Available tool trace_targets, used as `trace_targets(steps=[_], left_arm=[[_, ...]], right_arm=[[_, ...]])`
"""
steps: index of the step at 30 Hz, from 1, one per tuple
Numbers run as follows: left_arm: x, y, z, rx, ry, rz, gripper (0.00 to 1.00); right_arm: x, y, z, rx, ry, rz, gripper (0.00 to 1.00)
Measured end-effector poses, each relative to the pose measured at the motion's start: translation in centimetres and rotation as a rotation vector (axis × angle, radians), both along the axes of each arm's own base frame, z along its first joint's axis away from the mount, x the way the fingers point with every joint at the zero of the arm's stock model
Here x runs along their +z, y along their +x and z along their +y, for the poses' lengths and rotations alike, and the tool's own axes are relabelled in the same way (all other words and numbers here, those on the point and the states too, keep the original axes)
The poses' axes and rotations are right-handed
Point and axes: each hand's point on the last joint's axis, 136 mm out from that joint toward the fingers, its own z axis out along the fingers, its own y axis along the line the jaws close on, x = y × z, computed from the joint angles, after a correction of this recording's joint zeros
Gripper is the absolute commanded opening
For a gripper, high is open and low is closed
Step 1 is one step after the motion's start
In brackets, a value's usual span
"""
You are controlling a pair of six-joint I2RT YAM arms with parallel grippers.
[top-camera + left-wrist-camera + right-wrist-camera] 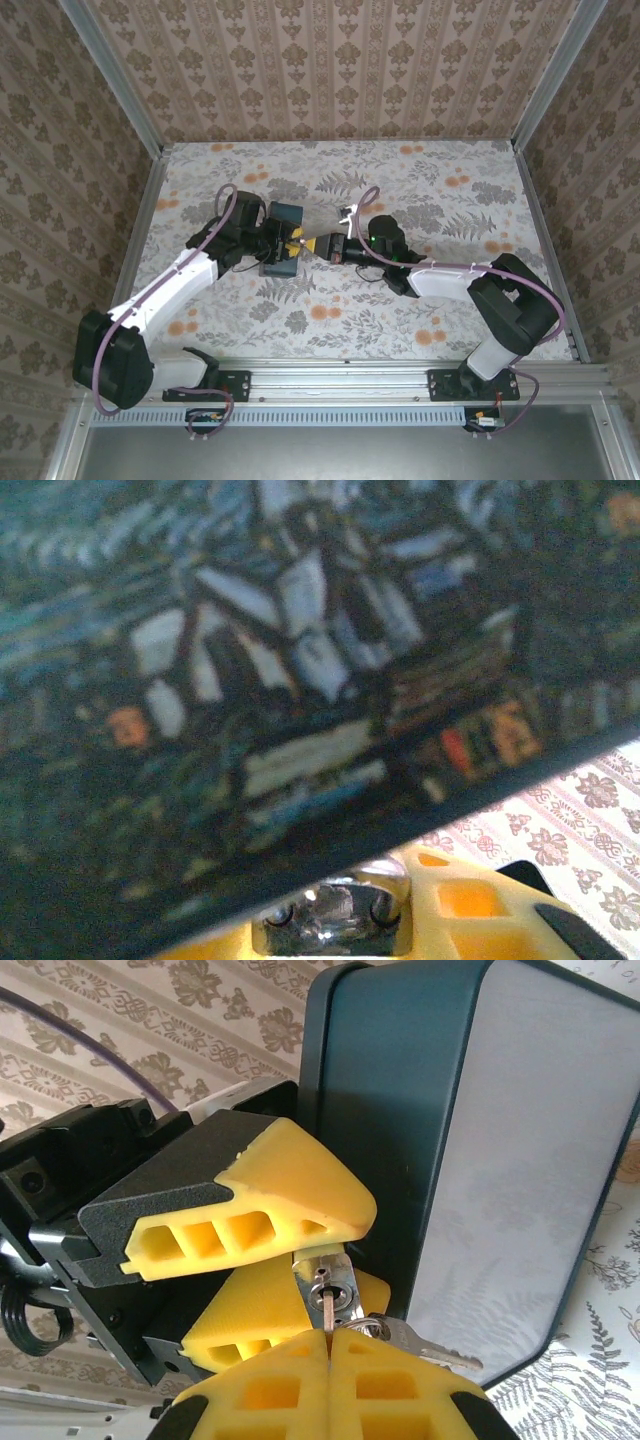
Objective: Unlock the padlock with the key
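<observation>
Because the left gripper (330, 1260) clamps the padlock (322, 1282) with its keyhole face turned outward, low in the centre of the right wrist view, the right gripper (328, 1355), jaws pressed together on the key (329, 1312), seems able to feed the blade straight in. The padlock is small, grey, shiny metal and sits just beside the dark blue box (470, 1160).

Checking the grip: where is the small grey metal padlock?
The small grey metal padlock sits low centre in the right wrist view, clamped in the left gripper, beside the dark blue box.
</observation>
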Motion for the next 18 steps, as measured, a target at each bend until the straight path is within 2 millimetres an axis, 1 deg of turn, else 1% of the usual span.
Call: trace_targets(steps=[7,12,16,18], left_arm=[[-0.59,0.49,-0.02,0.011,0.020,0.009,0.00],[-0.73,0.65,0.20,0.024,0.030,0.005,0.00],[-0.81,0.07,0.18,0.009,0.021,0.016,0.00],[-0.72,0.05,0.17,0.004,0.022,0.009,0.00]], right_arm=[[-0.39,0.50,0.25,-0.006,-0.027,0.007,0.00],[-0.67,0.63,0.35,-0.002,-0.051,0.008,0.07],[-0.71,-0.01,0.30,0.015,-0.092,-0.014,0.05],[-0.53,0.04,0.42,0.018,-0.089,-0.018,0.04]])
